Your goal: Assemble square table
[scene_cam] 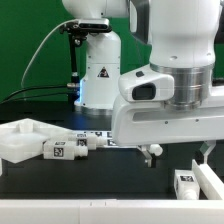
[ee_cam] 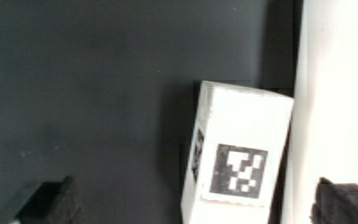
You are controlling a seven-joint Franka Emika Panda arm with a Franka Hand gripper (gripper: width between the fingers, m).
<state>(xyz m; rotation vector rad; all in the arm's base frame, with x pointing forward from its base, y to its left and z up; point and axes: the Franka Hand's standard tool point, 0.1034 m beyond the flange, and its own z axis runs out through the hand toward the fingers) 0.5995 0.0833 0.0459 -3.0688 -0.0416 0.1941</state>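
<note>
Gripper [scene_cam: 178, 153] of the single arm: jaws spread wide, nothing held, poised above the black table [scene_cam: 100, 190]. In the wrist view, one white tagged leg [ee_cam: 243, 150] lay flat on the table between the two dark fingertips [ee_cam: 44, 200], touching neither. White bar [ee_cam: 336, 90] ran just beside that leg. Second tagged leg [scene_cam: 58, 151] lay beside the square top [scene_cam: 20, 140] at the exterior view's left, well apart from the gripper. Robot base [scene_cam: 100, 75] stood behind.

A white table top [scene_cam: 20, 140] is recorded at the exterior view's left, partly cut off. Two tagged white legs, a nearer leg [scene_cam: 57, 151] and a farther leg [scene_cam: 82, 143], are laid just beside it. A third leg [scene_cam: 185, 182] is laid flat, well apart (its tag [ee_cam: 242, 170] facing up).
</note>
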